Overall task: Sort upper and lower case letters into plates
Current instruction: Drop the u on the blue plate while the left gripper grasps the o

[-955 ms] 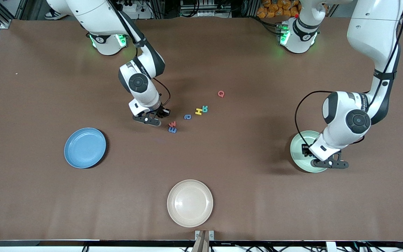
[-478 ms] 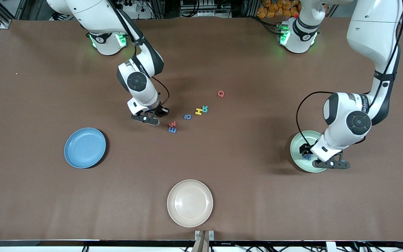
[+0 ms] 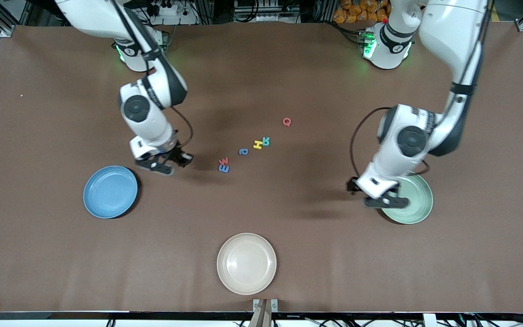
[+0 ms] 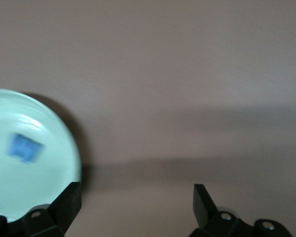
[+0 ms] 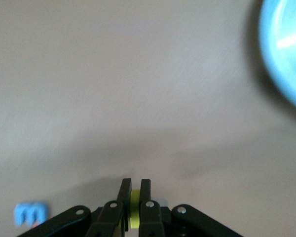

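My right gripper (image 3: 160, 165) is shut on a small yellow letter (image 5: 134, 207), over bare table between the loose letters and the sky blue plate (image 3: 110, 191). That plate also shows in the right wrist view (image 5: 286, 49). Several letters lie mid-table: a red Q (image 3: 287, 121), a teal one (image 3: 266, 141), a yellow H (image 3: 257, 145), a blue one (image 3: 243, 151), a red one (image 3: 224, 161) and a blue one (image 3: 224, 168). My left gripper (image 3: 381, 199) is open and empty (image 4: 135, 190) beside the mint green plate (image 3: 413, 202). A blue letter (image 4: 25, 148) lies in that plate.
A cream-beige plate (image 3: 246, 263) sits near the table's front edge, nearer to the camera than the letters. The brown table (image 3: 61, 254) stretches wide around both task plates.
My right gripper has moved from beside the letters toward the sky blue plate with the yellow letter. My left gripper has moved off the mint plate toward the table's middle, leaving the blue letter.
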